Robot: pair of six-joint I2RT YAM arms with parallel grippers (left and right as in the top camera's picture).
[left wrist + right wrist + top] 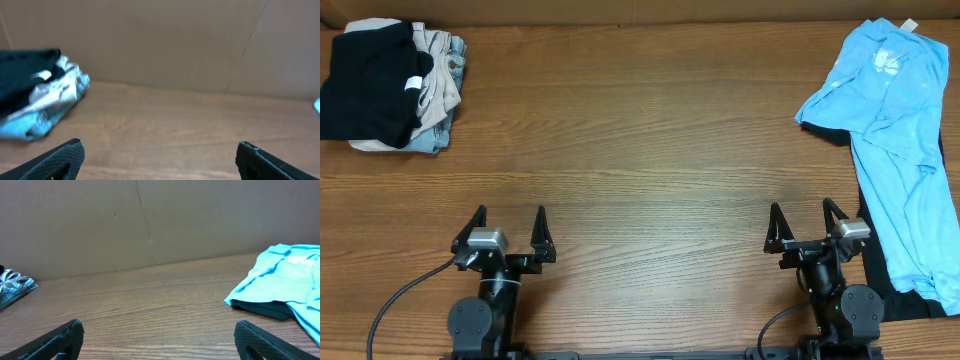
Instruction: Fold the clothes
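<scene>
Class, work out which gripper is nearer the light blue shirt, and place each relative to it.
Right. The right gripper sits close beside the light blue shirt, not touching it. The left gripper is far off on the opposite side.

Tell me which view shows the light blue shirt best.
Overhead: the light blue shirt shows nearly whole, spread at the right. Right wrist catches only one end; left wrist, a sliver at its edge.

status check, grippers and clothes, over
Left gripper and right gripper open, empty. Blue shirt unfolded far right, black garment under it. Pile far left. Nothing blocking the shirt.
</scene>
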